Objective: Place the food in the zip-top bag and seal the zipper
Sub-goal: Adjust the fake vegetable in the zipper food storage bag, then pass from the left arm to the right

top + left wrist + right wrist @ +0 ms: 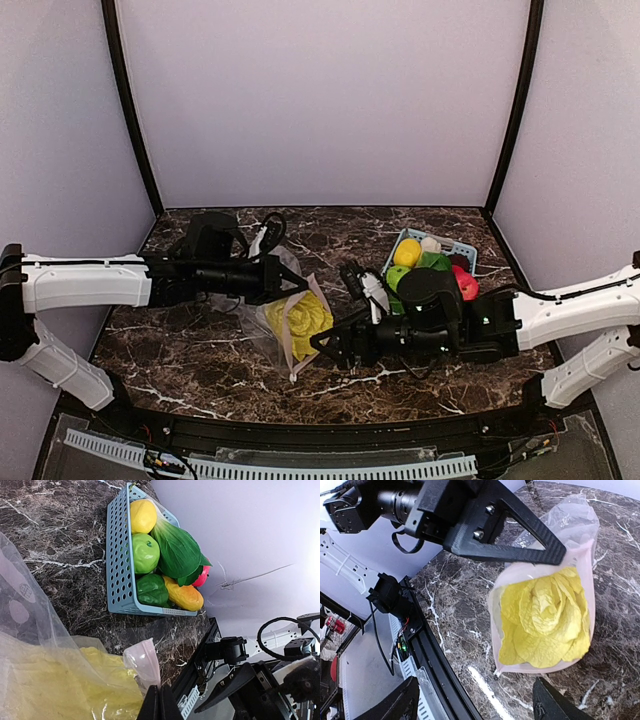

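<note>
The zip-top bag lies in the middle of the table with the pale yellow napa cabbage inside it. My left gripper is shut on the pinkish zipper at the bag's mouth and holds that edge up. My right gripper is open just in front of the mouth, with nothing between its fingers. The lemon, green apple, orange-yellow pepper and red fruit sit in the basket.
A light-blue slotted basket stands right of the bag and also holds a green leafy vegetable. The black table frame runs along the near edge, close to my right gripper. Purple walls enclose the back and sides.
</note>
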Robot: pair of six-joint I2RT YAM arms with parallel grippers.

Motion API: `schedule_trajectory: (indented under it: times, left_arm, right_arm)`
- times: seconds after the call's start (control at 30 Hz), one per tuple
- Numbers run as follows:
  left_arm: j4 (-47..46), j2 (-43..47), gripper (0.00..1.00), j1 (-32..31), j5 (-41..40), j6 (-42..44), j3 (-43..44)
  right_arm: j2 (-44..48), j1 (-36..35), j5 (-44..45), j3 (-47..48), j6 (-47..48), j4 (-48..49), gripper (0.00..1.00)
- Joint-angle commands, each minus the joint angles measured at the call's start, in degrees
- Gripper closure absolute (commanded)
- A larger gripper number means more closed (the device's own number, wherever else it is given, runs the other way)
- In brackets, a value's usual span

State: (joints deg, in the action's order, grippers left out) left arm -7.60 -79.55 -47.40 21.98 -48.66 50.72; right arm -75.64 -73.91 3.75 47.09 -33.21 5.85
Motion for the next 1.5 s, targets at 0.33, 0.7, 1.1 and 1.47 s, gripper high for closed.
schedule_trajectory:
  times: [0.33, 0.7, 1.1, 1.47]
  left_arm:
    - [2.1, 1.6, 0.99, 0.7, 2.5, 1.7, -0.2]
    - [2.6, 2.1, 0.99, 0.6, 2.6, 1.5, 0.3]
    - [3.2, 2.2, 0.99, 0.6, 2.6, 1.7, 0.5]
    - [3.2, 2.1, 0.99, 0.7, 2.6, 1.9, 0.9]
  right_arm:
    - [-3.3, 12.6, -2.7, -7.3, -9.7, -0.5, 0.52]
    - [-12.9, 14.2, -9.5, -4.8, -8.3, 7.5, 0.65]
    - [-14.7, 14.4, -7.2, -2.7, -8.7, 7.3, 0.66]
    - [-12.7, 14.4, -8.1, -2.9, -7.9, 7.7, 0.65]
